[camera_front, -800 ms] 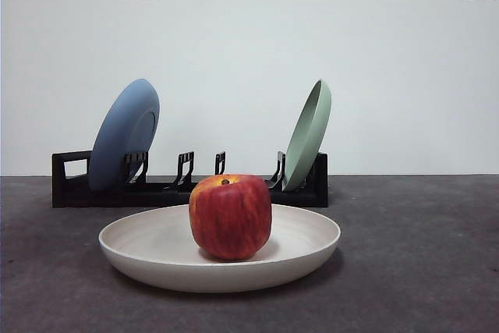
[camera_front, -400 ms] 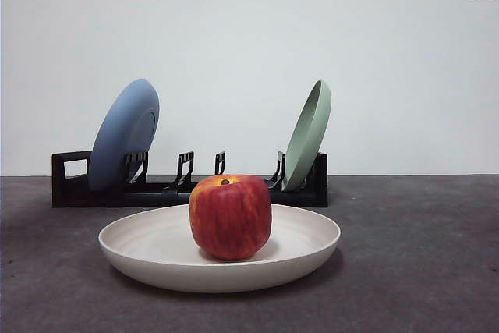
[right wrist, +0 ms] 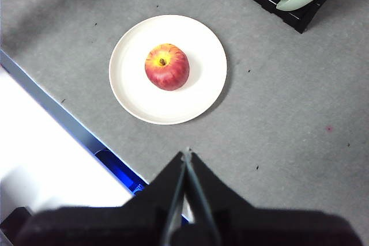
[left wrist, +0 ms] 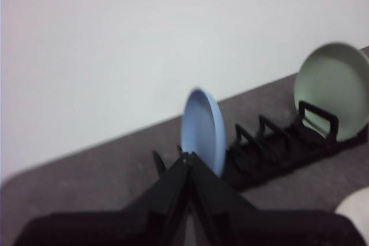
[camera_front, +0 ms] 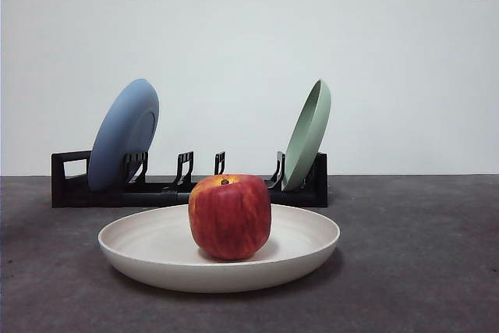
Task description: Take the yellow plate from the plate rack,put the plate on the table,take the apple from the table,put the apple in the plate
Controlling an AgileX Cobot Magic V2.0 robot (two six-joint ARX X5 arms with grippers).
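- You see the apple sitting upright in the middle of the plate, and the plate lies flat on the table, just in front of the rack.
- Your right claw is pressed closed and empty. It hangs high above the table, and from it the plate lies at about 11 o'clock, well apart.
- Your left claw is also closed and empty. It faces the rack and its blue plate.
- I judge the task complete. The right arm is the nearer one to the apple, so no new grasp seems needed, only to keep both arms clear.
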